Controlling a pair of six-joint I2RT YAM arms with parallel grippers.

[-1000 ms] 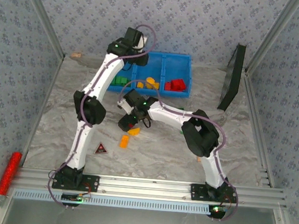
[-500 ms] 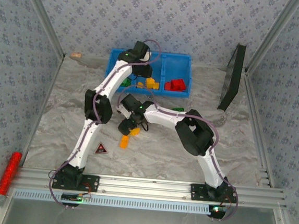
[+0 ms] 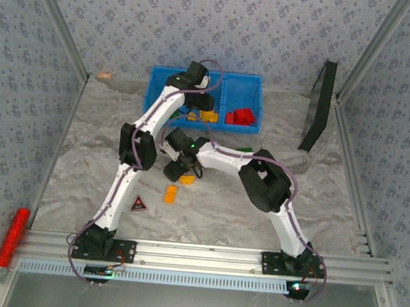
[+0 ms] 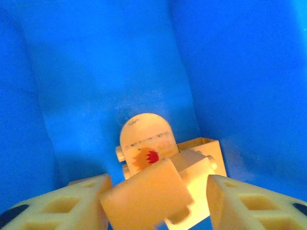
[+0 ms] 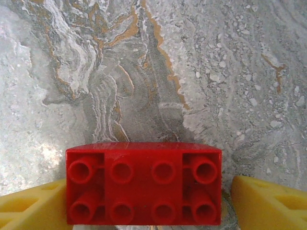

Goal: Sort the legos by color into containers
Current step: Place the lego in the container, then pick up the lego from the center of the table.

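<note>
**RISK NOTE: SKEWED PINCH ON RED BRICK, CROWDED ARMS AT THE BIN**

Found the left gripper (image 4: 157, 184) low inside the middle compartment (image 4: 105, 72) of the blue bin (image 3: 244, 78). Fingers spread, with an orange brick (image 4: 144, 196) loose between them, touching the left finger and clear of the right. Noted yellow and orange pieces (image 4: 199, 160) lying just beyond it, so the correct compartment by colour. Judged to be a release in progress. Could fail by snagging on the left finger and riding back out on withdrawal, or by bouncing off the pile toward a neighbouring compartment.

Found the right gripper (image 5: 148, 187) down at the counter (image 3: 82, 157), near its middle, spread around a red brick (image 5: 144, 189) lying studs up. Noted the left finger at or almost at the brick's end, and a clear gap at the right finger. Not pinched yet. Could shove or twist the brick on uneven closing, giving a corner hold and a drop on the way to the red compartment (image 3: 242, 96) at far right.

Noted a far orange brick (image 3: 186, 180) on the counter just beside the right gripper, and a near orange brick (image 3: 170, 194) a little closer in. Could knock the far one aside during closing or lift.

Noted both arms close together in the top view, left forearm near the right wrist. Could clash on simultaneous withdrawal and lift. Recommend staggering the two moves.
</note>
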